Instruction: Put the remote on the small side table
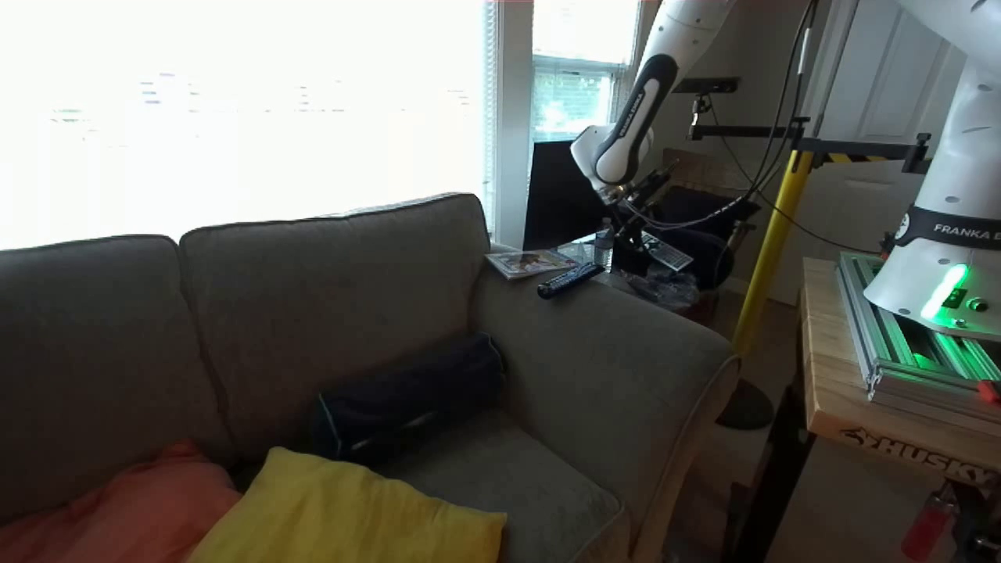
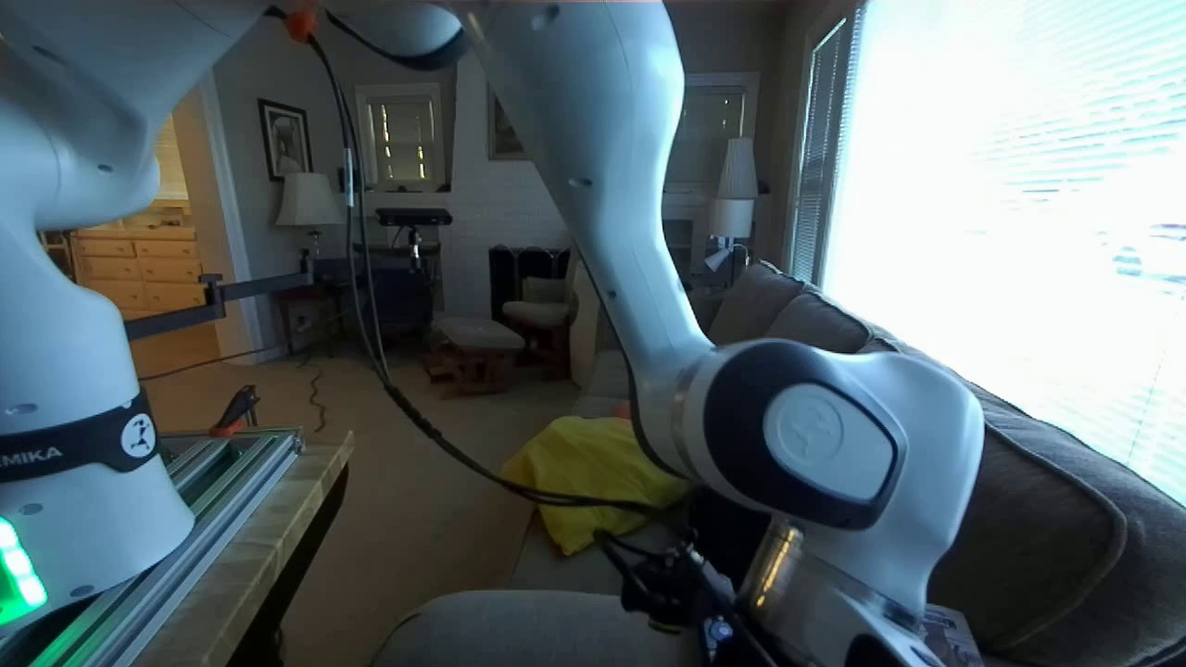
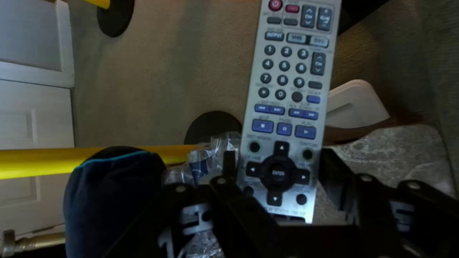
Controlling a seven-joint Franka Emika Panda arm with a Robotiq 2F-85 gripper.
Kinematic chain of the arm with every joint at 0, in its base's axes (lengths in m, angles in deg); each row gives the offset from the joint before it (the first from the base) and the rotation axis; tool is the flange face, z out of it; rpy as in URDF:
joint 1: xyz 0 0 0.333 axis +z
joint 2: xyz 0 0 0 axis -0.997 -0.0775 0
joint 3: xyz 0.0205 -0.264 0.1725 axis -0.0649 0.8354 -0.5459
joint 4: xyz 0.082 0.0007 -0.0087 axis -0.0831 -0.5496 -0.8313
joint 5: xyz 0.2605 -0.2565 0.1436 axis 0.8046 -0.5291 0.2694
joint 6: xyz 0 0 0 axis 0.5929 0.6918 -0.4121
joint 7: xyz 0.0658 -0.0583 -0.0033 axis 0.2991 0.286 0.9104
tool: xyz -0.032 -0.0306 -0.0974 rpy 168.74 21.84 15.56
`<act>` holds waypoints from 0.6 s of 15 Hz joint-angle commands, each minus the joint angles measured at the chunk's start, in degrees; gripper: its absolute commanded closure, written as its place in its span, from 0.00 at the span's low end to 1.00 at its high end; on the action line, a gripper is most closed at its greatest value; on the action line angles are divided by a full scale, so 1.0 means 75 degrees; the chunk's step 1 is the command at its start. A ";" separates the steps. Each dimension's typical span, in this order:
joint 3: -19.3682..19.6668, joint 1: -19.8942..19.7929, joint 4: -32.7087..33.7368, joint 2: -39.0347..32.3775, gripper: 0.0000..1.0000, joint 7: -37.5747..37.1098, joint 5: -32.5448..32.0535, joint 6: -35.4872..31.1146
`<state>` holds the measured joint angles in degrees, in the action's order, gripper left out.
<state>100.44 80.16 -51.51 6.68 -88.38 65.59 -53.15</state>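
Wrist view: two fingers (image 3: 331, 179) grip one remote (image 3: 287, 111).

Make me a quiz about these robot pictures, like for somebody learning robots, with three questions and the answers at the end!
1. Pick one. What does the black two-fingered gripper hold?
a) a clear plastic bottle
b) a slim silver-grey remote with blue and black buttons
c) a yellow fabric cushion

2. True or false? In an exterior view, the long black remote lies on the grey-brown fabric sofa's armrest.

3. What colour is the glowing light on the base of the white robot arm?

Key: 1. b; 2. true; 3. green.
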 commanded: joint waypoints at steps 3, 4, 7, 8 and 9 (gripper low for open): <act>-0.0184 -0.0624 0.2533 -0.1835 0.65 0.1568 0.0371 0.0079; -0.0325 -0.0857 0.2835 -0.1992 0.65 0.1928 0.0565 0.0096; -0.0733 -0.1462 0.3580 -0.2448 0.65 0.2918 0.1198 0.0357; -0.0920 -0.1677 0.3766 -0.2611 0.65 0.3295 0.1430 0.0384; -0.1067 -0.1879 0.4024 -0.2795 0.65 0.3635 0.1648 0.0525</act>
<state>95.95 70.67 -28.96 -9.39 -68.69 73.15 -52.60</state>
